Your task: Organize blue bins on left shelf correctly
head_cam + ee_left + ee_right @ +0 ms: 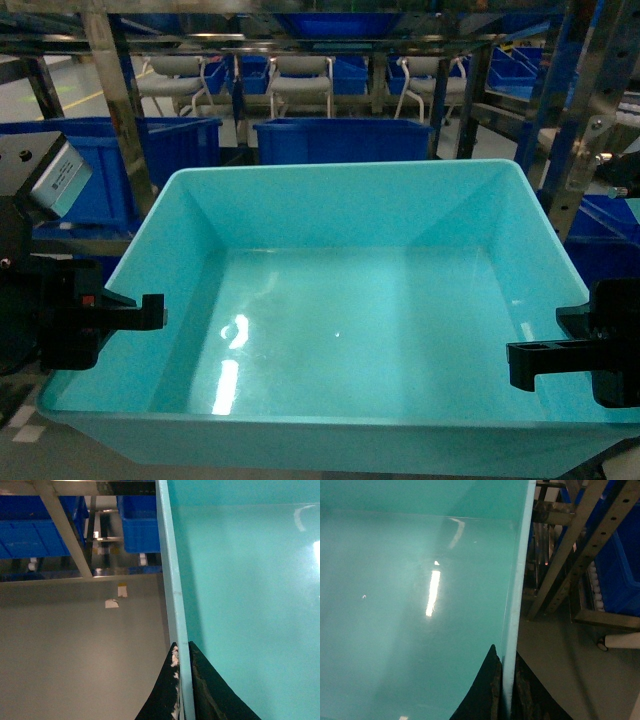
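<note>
A large turquoise bin, empty inside, fills the middle of the head view and is held above the floor. My left gripper is shut on its left rim, and the left wrist view shows the two black fingers of this gripper pinching the thin wall. On the opposite rim my right gripper is shut too, its jaws closed on the wall. Straight ahead stands the steel shelf, with dark blue bins on it beyond the tub's far edge.
Another dark blue crate sits at the left of the rack. Perforated steel posts and a track of white rollers stand close to the tub's right side. White chairs show behind the rack. Grey floor lies below.
</note>
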Motion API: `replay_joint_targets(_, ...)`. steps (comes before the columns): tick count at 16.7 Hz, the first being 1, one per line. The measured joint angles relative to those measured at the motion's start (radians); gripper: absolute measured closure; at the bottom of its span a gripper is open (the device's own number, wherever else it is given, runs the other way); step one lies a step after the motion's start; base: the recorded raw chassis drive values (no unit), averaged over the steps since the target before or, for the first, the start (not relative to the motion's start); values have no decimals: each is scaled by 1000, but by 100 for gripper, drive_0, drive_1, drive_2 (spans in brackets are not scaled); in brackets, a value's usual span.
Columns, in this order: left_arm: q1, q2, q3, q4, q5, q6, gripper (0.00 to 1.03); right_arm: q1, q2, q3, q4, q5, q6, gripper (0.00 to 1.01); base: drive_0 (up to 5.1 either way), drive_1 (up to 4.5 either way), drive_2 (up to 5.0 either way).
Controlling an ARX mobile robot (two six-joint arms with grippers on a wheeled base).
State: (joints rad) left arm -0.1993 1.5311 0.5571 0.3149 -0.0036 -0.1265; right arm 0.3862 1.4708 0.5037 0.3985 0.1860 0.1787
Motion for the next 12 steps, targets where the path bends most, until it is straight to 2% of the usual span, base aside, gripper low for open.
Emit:
replay_joint_targets(3, 8, 0, 0, -2, 3, 0, 101, 8, 0, 1, 7, -2, 0, 99, 0, 0, 0)
replay_joint_targets(12, 0, 0, 0, 0, -1, 0, 101, 5, -1, -1, 0, 4, 0, 99, 6, 431, -418)
